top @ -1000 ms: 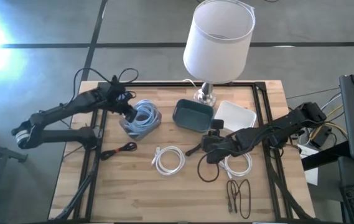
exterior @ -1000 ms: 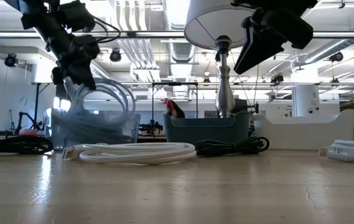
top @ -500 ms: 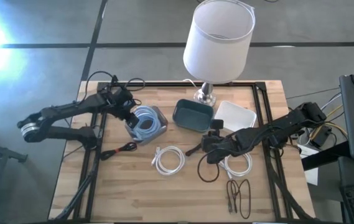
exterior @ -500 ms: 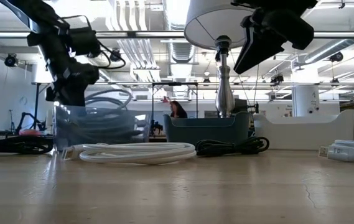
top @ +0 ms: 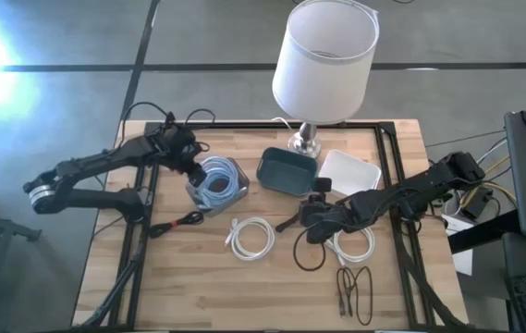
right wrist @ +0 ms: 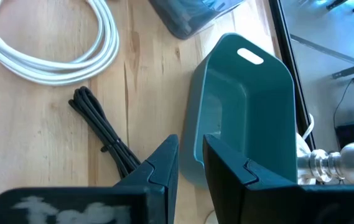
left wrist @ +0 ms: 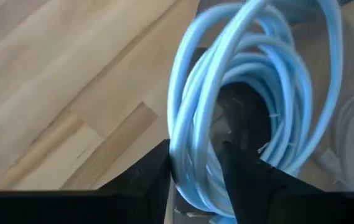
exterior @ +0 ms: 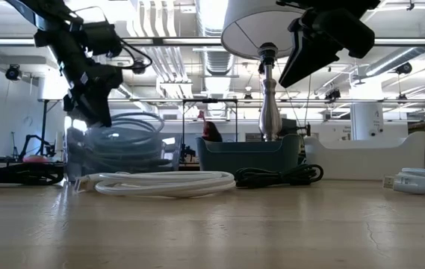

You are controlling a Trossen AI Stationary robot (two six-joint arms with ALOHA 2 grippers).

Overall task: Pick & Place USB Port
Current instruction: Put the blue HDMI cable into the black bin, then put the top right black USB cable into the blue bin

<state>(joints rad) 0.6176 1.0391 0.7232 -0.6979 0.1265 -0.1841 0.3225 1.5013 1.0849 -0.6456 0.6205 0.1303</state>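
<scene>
A light blue cable coil (top: 216, 180) (exterior: 126, 131) (left wrist: 251, 62) sits in a clear container (top: 236, 172) (exterior: 115, 161) at the table's left. My left gripper (top: 189, 162) (exterior: 91, 104) (left wrist: 195, 180) is at the coil's left side, part open around its strands. My right gripper (top: 311, 208) (exterior: 293, 71) (right wrist: 190, 163) hovers high over the table's middle, holding nothing, with a narrow gap between its fingers. Below it lie a bundled black cable (top: 290, 222) (right wrist: 105, 137) and a teal bin (top: 286, 171) (right wrist: 251, 106). Nothing I can tell as a USB port shows. My left gripper has let go of several strands of the blue coil's rim (left wrist: 192, 140) between its two parted fingers, which lie across the strands. It comes slanting down from the table's left. The coil stands tilted, its lower part inside the clear container.
A lamp (top: 323, 55) stands at the far edge, with a white tray (top: 350, 173) to its right. White cable coils (top: 253, 236) (top: 353, 245), a black loop (top: 311, 255), a black-red cable (top: 175, 224) and a dark cable (top: 355, 289) lie on the near half.
My left gripper has come down with the blue coil. The coil stood raised and tipped above the clear container and has sunk into it. The container has slid a little toward the table's right.
</scene>
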